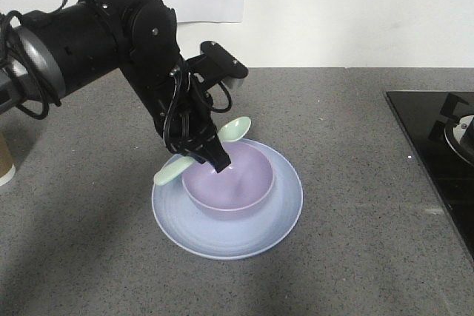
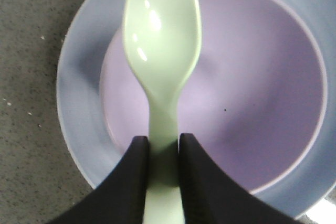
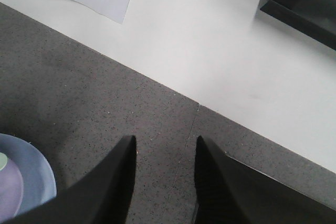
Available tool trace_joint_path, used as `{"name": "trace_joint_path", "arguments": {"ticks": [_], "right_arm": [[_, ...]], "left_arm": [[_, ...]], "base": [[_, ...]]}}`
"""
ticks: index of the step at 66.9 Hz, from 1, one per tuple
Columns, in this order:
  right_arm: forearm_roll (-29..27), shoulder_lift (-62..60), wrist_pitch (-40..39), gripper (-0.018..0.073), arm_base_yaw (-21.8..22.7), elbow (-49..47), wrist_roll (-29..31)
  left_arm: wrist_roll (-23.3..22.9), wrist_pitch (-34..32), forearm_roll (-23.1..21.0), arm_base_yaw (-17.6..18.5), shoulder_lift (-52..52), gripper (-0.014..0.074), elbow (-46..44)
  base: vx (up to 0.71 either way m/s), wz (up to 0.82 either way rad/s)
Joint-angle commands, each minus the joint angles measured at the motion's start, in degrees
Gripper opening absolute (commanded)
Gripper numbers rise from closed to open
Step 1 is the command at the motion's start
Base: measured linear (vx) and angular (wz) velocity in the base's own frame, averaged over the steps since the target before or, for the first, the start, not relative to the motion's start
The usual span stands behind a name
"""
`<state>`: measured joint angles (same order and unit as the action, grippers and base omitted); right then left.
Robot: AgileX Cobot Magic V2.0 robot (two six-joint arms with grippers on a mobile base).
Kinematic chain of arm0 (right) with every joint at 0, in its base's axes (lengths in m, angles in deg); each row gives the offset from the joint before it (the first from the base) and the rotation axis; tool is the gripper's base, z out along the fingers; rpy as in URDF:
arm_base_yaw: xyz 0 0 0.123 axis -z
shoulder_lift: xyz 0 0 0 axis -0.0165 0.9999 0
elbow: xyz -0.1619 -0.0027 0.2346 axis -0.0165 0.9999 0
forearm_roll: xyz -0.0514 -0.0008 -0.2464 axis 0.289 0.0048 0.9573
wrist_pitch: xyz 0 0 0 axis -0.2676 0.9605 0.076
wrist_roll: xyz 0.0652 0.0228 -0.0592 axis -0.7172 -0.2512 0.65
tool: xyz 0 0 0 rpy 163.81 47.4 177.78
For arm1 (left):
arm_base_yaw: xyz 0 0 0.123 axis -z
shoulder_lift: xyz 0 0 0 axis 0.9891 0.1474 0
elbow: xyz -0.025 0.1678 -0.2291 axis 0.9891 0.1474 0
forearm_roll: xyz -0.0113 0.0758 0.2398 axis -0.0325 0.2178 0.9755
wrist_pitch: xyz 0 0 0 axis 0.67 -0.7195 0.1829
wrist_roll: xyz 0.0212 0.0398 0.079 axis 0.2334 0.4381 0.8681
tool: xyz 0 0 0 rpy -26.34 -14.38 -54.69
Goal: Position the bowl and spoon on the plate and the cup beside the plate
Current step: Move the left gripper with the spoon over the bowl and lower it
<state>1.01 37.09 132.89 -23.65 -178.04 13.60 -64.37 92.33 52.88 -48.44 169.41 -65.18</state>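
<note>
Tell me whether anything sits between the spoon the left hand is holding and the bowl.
Nothing visible does. The left hand grips the spoon by its handle, head over the open, empty bowl on the plate.

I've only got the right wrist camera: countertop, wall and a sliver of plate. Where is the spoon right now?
Observer: The left gripper is shut on the handle of the spoon, holding it over the bowl.
Operator: Is the bowl on the plate?
Observer: Yes, in the front view it sits in the middle of the plate.
Operator: And the cup?
Observer: The cup stands at the left edge of the front view, well apart from the plate.
</note>
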Motion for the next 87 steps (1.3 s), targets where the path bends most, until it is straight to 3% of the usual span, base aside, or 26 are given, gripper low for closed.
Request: {"name": "trace_joint_path", "arguments": {"ticks": [1,36,67,87], "right_arm": [[1.5,-2.1,-4.1,0.0267,0.3,-1.2,0.4],[1.4,-2.1,-4.1,0.0267,0.3,-1.2,0.4],[1.3,-2.1,-3.6,0.0267,0.3,-1.2,0.4],[1.3,-2.1,-3.6,0.0267,0.3,-1.2,0.4]], "left_arm": [[-0.7,0.3,-0.7,0.3,-2.2,0.0007,-0.2],[-0.5,0.3,-3.7,0.4,-2.2,0.0034,0.5],[-0.8,0.3,-3.7,0.4,-2.2,0.0188,0.5],[-0.9,0.3,-3.7,0.4,-2.2,0.0226,0.5]], "base": [[0.00,0.00],[0.00,0.00],[0.00,0.00],[0.00,0.00]]}}
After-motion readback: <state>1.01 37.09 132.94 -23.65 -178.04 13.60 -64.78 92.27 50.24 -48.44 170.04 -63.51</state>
